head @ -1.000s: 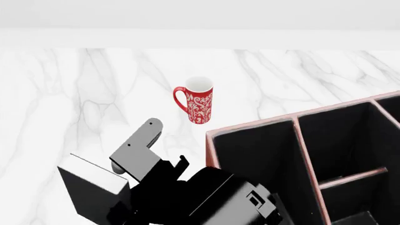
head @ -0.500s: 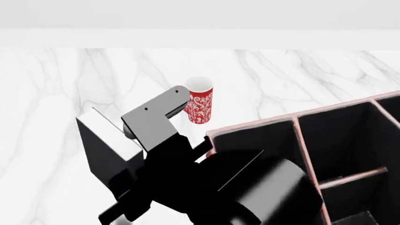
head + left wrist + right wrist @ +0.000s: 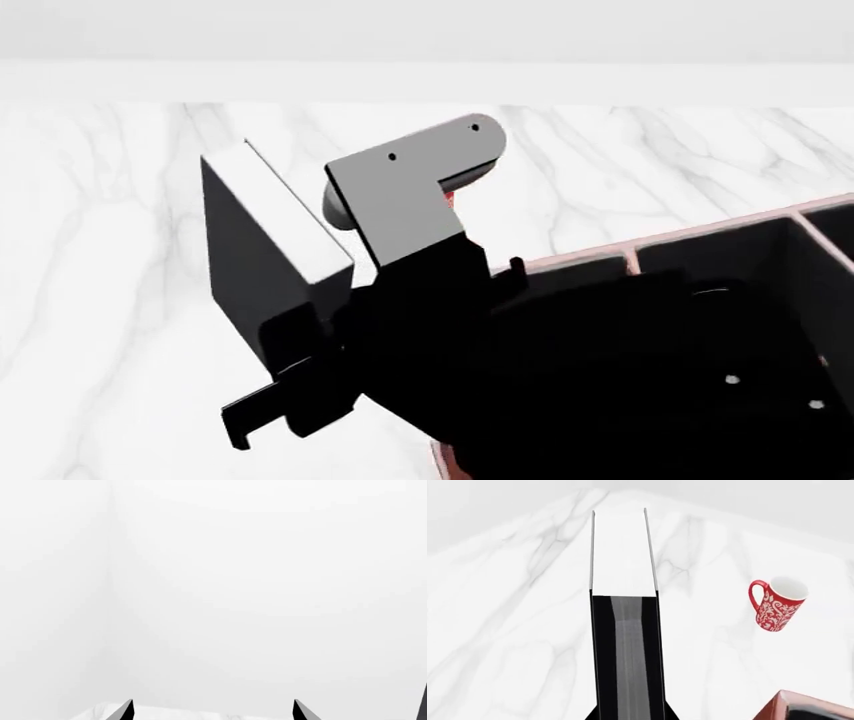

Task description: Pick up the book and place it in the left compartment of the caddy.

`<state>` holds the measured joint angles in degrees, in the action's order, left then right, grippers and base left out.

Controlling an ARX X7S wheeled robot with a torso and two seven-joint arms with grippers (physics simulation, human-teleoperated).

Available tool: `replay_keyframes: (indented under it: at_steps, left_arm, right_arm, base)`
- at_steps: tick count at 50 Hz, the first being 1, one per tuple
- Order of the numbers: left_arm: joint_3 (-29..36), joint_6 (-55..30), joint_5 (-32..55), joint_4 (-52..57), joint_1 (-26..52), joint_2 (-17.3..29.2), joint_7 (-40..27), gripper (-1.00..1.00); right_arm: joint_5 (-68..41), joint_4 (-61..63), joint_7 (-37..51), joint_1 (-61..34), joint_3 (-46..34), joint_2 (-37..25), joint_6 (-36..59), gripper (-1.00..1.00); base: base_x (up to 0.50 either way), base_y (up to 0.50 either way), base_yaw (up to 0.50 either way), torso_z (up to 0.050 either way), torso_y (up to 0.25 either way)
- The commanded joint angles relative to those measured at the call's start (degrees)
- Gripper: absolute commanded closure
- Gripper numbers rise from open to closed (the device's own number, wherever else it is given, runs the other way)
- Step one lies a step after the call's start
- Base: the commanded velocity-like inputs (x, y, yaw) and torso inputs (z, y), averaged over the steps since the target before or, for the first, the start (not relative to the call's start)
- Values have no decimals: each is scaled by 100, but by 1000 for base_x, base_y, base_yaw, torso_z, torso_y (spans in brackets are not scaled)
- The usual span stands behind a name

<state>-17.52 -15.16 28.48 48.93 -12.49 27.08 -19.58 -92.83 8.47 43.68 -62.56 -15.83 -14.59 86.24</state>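
My right gripper is shut on the black book and holds it upright in the air, left of the caddy. In the right wrist view the book stands between the jaws of my right gripper, its white page edges pointing away. My right arm covers most of the left compartment. A corner of the caddy shows in the right wrist view. My left gripper is open and empty, facing a blank wall.
The red patterned mug stands on the white marble table beyond the caddy. In the head view only a red sliver of the mug shows behind my arm's grey bracket.
My right arm has risen and moved away from me with the book. It now hides the mug and much of the caddy's left side.
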Motion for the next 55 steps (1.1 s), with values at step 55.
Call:
replay_keyframes:
  at_steps: [55]
  left_arm:
    - [205,40,-139,-3,-6,74,-83,-100]
  right_arm:
    - [-3711,540,3074,-765,-181,-2699,-1360,100]
  base:
    - [0,0,0,0,1]
